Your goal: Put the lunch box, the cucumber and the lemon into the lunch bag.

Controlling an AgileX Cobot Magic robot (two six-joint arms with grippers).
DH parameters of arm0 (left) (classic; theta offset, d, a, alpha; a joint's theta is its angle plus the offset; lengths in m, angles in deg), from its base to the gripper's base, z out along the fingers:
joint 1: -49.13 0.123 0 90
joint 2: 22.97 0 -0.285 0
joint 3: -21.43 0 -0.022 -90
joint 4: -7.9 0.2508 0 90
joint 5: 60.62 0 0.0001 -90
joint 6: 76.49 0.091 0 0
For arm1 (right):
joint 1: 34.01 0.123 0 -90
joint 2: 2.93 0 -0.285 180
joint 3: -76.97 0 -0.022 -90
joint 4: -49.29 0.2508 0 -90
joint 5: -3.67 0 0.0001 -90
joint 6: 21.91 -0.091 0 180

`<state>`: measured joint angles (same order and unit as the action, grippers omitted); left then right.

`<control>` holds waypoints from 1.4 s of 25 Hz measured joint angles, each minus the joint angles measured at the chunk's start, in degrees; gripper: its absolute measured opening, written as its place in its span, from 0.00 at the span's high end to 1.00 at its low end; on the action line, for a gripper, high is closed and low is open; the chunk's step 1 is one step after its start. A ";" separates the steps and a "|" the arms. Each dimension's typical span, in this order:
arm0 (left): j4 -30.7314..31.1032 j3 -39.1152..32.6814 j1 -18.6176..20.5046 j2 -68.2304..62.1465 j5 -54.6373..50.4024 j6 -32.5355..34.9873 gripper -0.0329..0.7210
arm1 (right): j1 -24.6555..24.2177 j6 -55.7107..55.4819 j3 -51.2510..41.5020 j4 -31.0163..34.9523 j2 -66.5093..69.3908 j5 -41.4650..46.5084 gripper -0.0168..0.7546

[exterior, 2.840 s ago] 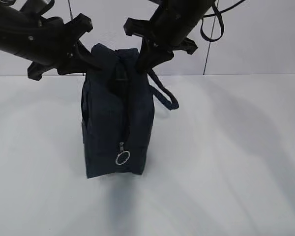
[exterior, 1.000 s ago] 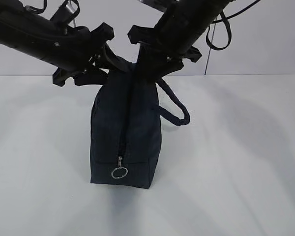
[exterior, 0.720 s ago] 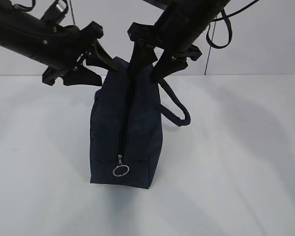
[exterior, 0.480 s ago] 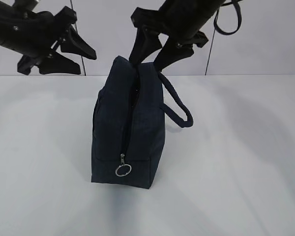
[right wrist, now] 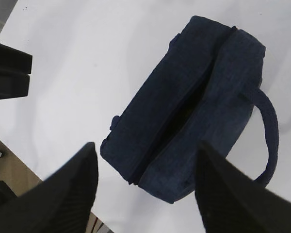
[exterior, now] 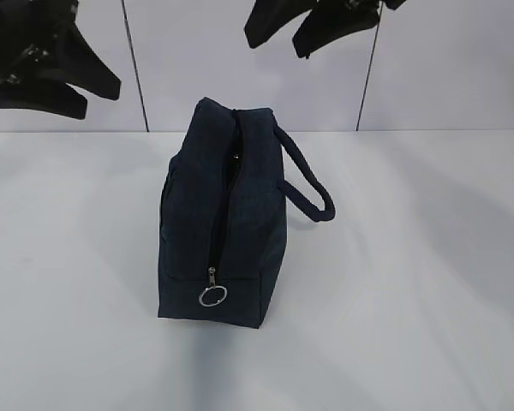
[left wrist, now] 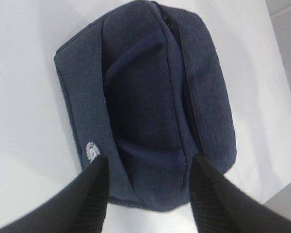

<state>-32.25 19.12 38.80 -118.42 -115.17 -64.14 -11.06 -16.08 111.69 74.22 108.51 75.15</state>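
Observation:
The dark navy lunch bag (exterior: 216,223) stands upright on the white table, its zipper line running over the top and down the near end to a silver ring pull (exterior: 212,296). Its padded handle (exterior: 313,193) hangs off the right side. My left gripper (exterior: 98,96) is open, high up to the bag's left, holding nothing; from its wrist the lunch bag (left wrist: 145,97) lies below the left gripper (left wrist: 149,162). My right gripper (exterior: 276,41) is open above the bag and holds nothing either. The right wrist view shows the lunch bag (right wrist: 184,107) under the right gripper (right wrist: 146,145). The lunch box, cucumber and lemon are out of view.
White table (exterior: 411,282) surrounds the bag, with a pale wall behind. A table edge (right wrist: 34,174) runs close to the bag's end in the right wrist view. Part of the left arm (right wrist: 7,70) shows at that view's left border.
Both grippers let go of the bag's top, opened and rose up and apart. The bag now stands free on the table.

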 joint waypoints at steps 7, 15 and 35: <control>8.67 0.00 0.00 9.53 -4.73 0.04 0.44 | 3.82 -1.89 -6.03 -3.82 -6.04 0.00 0.36; 11.09 -7.21 0.00 22.19 -4.96 0.41 0.45 | 7.62 -2.02 -21.53 -6.33 -12.98 0.10 0.36; 11.78 -22.25 0.00 44.30 3.46 0.41 0.45 | 7.74 -2.53 -52.86 -11.07 -41.42 -15.44 0.36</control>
<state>-20.47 -3.14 38.80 -74.11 -111.71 -63.73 -3.32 -18.60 58.83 63.15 67.08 59.72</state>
